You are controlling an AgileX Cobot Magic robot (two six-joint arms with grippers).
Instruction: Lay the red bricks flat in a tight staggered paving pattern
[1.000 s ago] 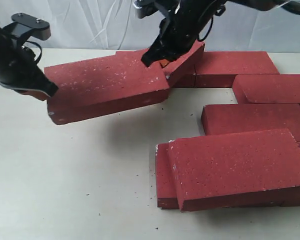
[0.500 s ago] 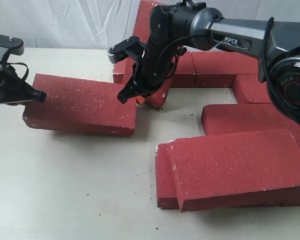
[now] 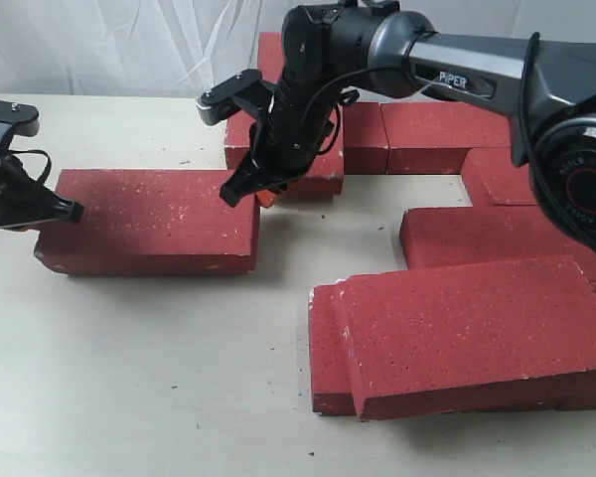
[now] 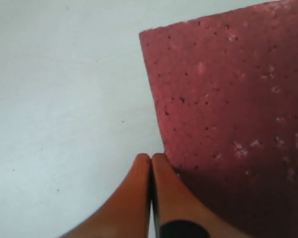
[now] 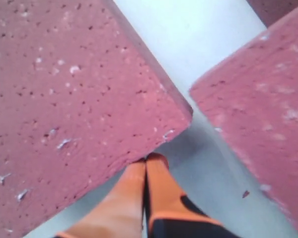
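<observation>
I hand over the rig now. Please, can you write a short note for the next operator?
Left end effector: shut, empty, at the loose brick's outer end.
Right end effector: shut, empty, at its other end.
The loose brick is tilted, not tight against the others.
Done: back row flat, except its tilted left-end brick.
Left: close the gaps; take the front brick off the ones under it.

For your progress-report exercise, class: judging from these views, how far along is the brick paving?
Done: a back row lies flat, except its tilted left-end brick. In hand: the left brick, tilted, sits between the shut left gripper and right gripper. Left: closing gaps and unstacking the front brick.
</observation>
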